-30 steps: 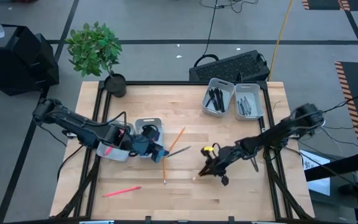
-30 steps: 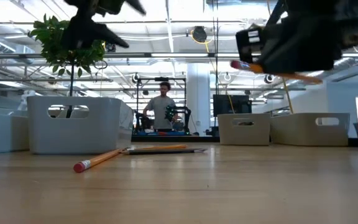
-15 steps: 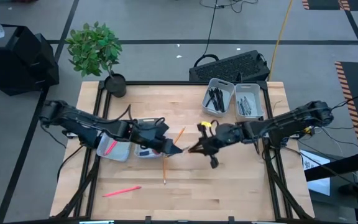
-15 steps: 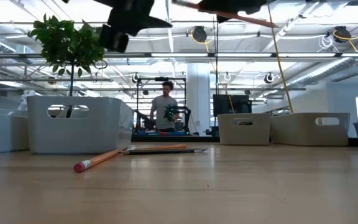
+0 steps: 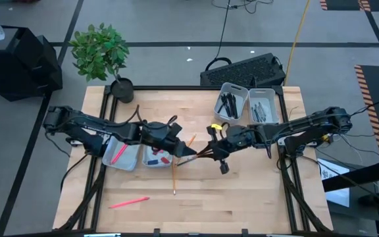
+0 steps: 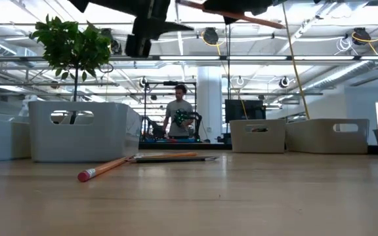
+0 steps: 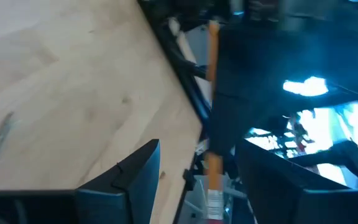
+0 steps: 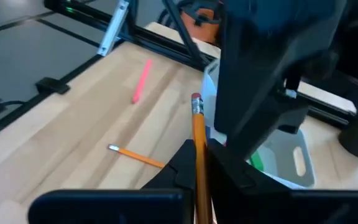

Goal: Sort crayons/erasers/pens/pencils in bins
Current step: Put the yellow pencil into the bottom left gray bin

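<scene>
Your right gripper (image 5: 206, 153) pinches an orange pencil (image 8: 199, 149) above mid-table, facing your left gripper (image 5: 184, 153), whose fingers are spread, just beside the near bins (image 5: 131, 160); other pencils lie below.

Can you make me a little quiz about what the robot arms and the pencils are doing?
1. True or false: the right gripper is holding an orange pencil.
2. What colour is the lone pencil lying far from both arms? A pink, B black, C green.
3. Fill the gap: the left gripper has its fingers ____ (open or shut).

Key: 1 true; 2 A; 3 open.
</scene>
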Available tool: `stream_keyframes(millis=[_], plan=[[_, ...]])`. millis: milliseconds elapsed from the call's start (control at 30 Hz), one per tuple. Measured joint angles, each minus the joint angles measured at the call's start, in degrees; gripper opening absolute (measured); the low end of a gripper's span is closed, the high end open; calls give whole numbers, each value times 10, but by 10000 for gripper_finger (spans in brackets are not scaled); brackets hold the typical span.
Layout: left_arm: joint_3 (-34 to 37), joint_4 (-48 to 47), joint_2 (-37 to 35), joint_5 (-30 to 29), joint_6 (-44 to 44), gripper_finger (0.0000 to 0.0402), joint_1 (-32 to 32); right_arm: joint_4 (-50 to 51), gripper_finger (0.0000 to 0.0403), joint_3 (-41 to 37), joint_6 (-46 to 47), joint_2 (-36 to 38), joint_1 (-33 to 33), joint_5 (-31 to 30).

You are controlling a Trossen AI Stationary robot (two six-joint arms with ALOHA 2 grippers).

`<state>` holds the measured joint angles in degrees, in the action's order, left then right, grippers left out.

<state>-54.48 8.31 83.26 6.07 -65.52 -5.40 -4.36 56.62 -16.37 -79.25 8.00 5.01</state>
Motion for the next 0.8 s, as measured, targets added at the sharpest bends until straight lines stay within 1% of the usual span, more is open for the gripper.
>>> stream_keyframes(millis=[100,233,300,367,433,633,667,800], plan=[[0,19,0,33,14,211,3,-3,17,0,4,0,-2,-7],[0,19,0,52,3,211,2,-9,20,0,4,0,-2,-7],[0,18,0,59,1,203,3,-9,20,0,4,0,-2,-6],[0,18,0,59,-1,183,3,-10,19,0,5,0,-2,-7],[0,18,0,59,-2,152,3,-9,19,0,5,0,-2,-7],[0,16,0,60,2,32,2,-13,21,0,2,0,-1,-19],[0,16,0,59,4,22,3,-13,21,0,2,0,-1,-19],[0,16,0,50,17,24,3,-14,37,0,-8,0,0,-22]])
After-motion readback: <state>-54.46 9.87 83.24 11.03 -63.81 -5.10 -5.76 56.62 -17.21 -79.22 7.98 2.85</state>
